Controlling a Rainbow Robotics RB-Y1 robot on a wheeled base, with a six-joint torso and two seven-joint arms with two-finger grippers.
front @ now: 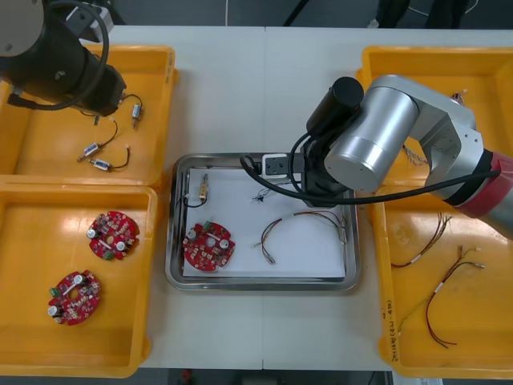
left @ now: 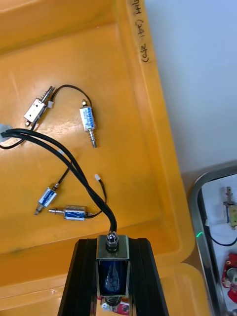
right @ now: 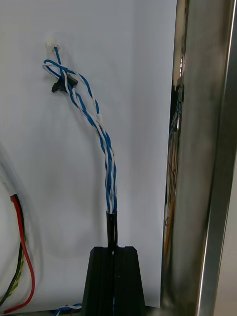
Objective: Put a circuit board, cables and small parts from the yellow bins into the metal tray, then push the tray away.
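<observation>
The metal tray (front: pixel 260 285), white inside, holds a red circuit board (front: pixel 208 246), a small metal part (front: pixel 202 189) and a red and yellow cable (front: pixel 300 220). My right gripper (right: pixel 113 269) is low inside the tray by its far wall, shut on one end of a twisted blue and white cable (right: pixel 98 133) that stretches away over the white inside. My left gripper (left: pixel 112 276) hovers over the far left yellow bin (front: pixel 160 64), shut on a small metal part (left: pixel 112 264) with black wires trailing from it.
Several more small metal parts (left: pixel 89 121) lie in the far left bin. Two circuit boards (front: pixel 113 235) sit in the near left bin (front: pixel 24 200). Thin cables (front: pixel 445 293) lie in the right bins (front: pixel 385 241). The right arm's big elbow (front: pixel 377 136) hangs over the tray's far right corner.
</observation>
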